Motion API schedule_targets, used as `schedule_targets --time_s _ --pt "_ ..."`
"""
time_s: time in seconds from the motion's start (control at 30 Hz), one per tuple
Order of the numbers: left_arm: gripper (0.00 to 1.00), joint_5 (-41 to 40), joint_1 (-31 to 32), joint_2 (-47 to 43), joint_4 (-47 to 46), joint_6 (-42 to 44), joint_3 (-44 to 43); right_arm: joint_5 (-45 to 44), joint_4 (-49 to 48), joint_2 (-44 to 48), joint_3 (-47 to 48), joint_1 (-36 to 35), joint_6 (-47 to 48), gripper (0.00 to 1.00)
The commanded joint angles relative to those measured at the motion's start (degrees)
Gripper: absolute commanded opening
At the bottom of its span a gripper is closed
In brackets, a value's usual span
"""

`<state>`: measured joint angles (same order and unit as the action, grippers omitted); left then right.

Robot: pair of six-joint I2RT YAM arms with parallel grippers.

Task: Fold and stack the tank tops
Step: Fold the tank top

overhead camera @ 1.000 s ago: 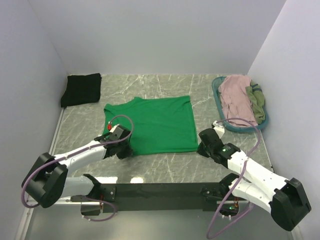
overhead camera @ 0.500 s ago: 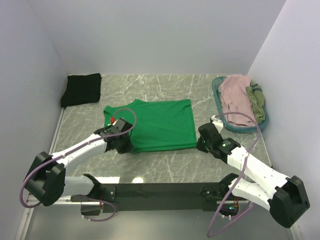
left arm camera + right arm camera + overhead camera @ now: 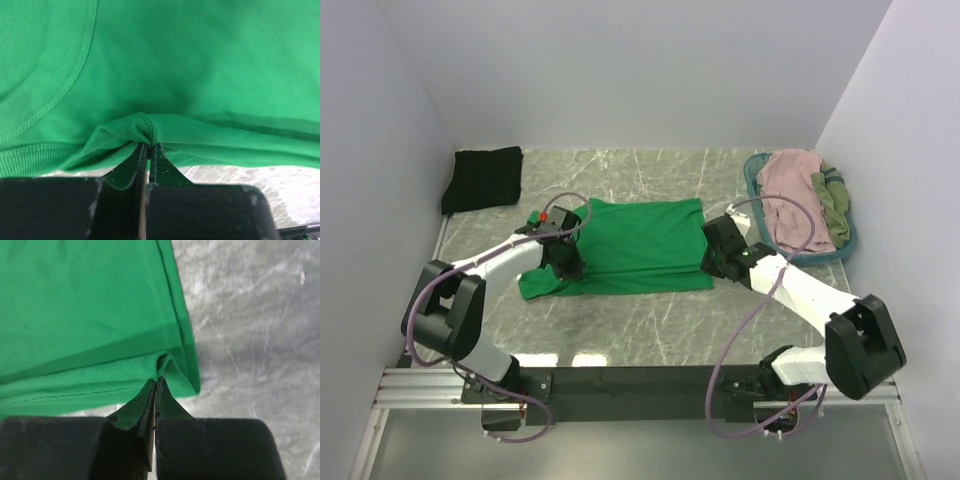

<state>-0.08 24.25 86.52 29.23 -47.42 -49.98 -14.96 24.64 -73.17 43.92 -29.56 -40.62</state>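
Grey-green worktop (image 3: 650, 170), marbled with pale veins, runs back to plain white walls (image 3: 620, 70). Far right, a teal oval basket (image 3: 750, 190) sits tight by the side wall, rim showing along its left and near edges. A black strip (image 3: 640, 380) crosses the near edge.

You have no writing, label, brand or number to read in any of the three views. The bright green cloth tank top (image 3: 640, 250), the grey marbled table top (image 3: 620, 325) and the teal oval plastic basket (image 3: 749, 187) show only plain, unmarked surfaces.
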Motion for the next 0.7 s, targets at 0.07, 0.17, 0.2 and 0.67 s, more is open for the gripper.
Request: schedule_targets --time_s 0.07,0.17,0.2,0.67 --pt "0.01 2.36 -1.31 2.34 -1.73 2.77 -7.15 0.02 -3.37 -3.21 4.50 1.96 2.39 0.00" --pt "0.01 2.27 -1.48 2.34 -0.85 3.03 -8.73 0.11 -3.46 -3.39 5.12 2.66 2.91 0.00" --pt "0.01 2.27 -1.49 1.99 -0.06 3.12 -9.17 0.02 -3.29 -3.21 5.21 2.58 3.00 0.00" --pt "0.01 7.99 -1.05 -15.50 2.13 -3.73 9.98 4.24 0.31 14.97 -10.78 2.14 -1.21 0.00"
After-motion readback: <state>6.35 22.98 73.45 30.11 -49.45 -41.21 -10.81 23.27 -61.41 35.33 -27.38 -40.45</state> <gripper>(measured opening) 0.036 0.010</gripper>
